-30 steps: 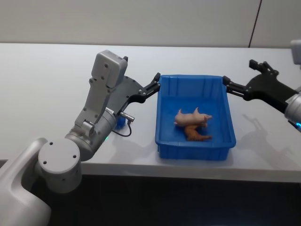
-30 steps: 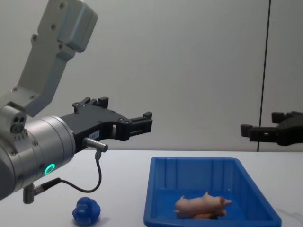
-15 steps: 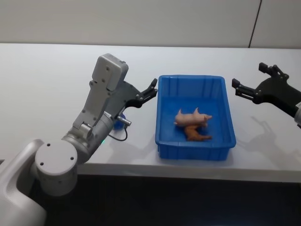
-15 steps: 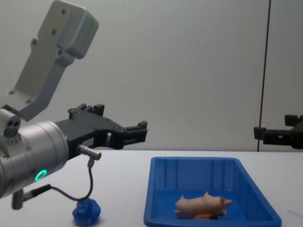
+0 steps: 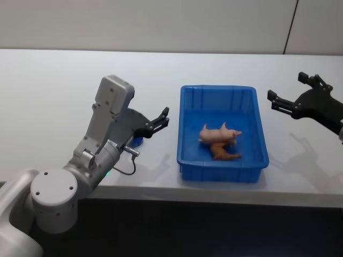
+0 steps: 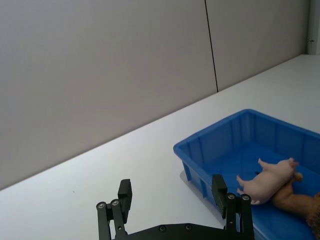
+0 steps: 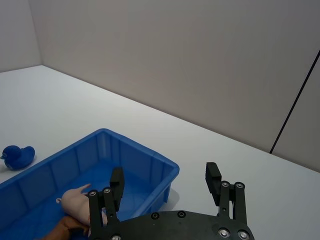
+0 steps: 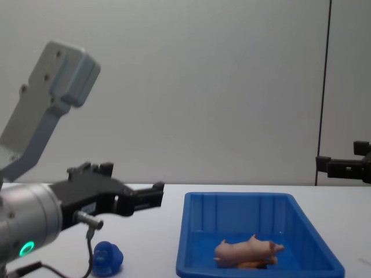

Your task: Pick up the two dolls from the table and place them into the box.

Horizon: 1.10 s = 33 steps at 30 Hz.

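The left tool (image 5: 158, 121) hangs above the white surface (image 5: 53, 96), just left of the blue box (image 5: 260, 126) and apart from it. Its two dark fingers (image 6: 124, 194) are spread wide with nothing between them and touch nothing. In the left wrist view the open gap looks out over bare surface toward the near corner of the box. In the chest view the left tool (image 8: 155, 193) sits a little above the surface, its tips pointing toward the left wall of the box.

The right tool (image 5: 285, 95) is held in the air to the right of the box, well clear of it. Its fingers (image 7: 212, 179) are also spread wide and empty. In the chest view the right tool (image 8: 346, 168) shows at the right edge, higher than the rim of the box.

The blue doll (image 8: 106, 258) stands on the surface to the left of the box, below and behind the left tool's tips as seen from the chest. From the head view a sliver of it (image 5: 138, 142) peeks out under the left arm. The right wrist view shows it (image 7: 16, 156) as a small duck-like shape resting beyond the far side of the box.

The pink doll (image 5: 219, 133) lies on its side on the floor of the box, near the middle. A brown toy (image 5: 224, 153) lies pressed against it on the near side, partly under it.

No brand or readable writing is visible on the tools, box or toys.
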Motion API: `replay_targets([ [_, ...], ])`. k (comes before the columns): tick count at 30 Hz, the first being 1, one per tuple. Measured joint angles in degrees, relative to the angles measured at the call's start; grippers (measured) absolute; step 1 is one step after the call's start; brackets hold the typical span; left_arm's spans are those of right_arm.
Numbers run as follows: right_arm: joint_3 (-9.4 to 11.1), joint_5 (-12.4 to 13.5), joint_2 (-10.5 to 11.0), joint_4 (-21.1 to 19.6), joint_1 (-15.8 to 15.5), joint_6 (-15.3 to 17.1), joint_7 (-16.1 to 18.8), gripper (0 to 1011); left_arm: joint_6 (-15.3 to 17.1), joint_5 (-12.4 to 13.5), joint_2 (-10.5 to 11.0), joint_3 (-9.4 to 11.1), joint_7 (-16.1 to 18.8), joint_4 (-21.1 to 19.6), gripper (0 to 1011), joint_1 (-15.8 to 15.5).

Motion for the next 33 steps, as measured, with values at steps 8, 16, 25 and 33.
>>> replay_targets([
  [8,0.1,0.12,0.14,-0.07,-0.14,-0.06,0.0,1001,-1.49,-1.95,-0.54,-0.39,-1.73,4.75,1002,-0.5],
  [16,0.14,0.16,0.18,-0.1,-0.18,-0.1,0.01,1001,-3.53,-1.92,-1.72,-0.78,-4.6,11.5,1002,-2.56],
  [25,0.17,0.21,0.22,-0.1,-0.23,-0.1,0.01,1001,-5.46,-0.84,-3.04,-1.19,-7.77,18.51,1001,-5.15],
  [33,0.18,0.21,0.24,-0.1,-0.25,-0.1,0.01,1001,-5.64,-0.58,-3.52,-1.54,-9.28,21.9,1002,-6.2],
])
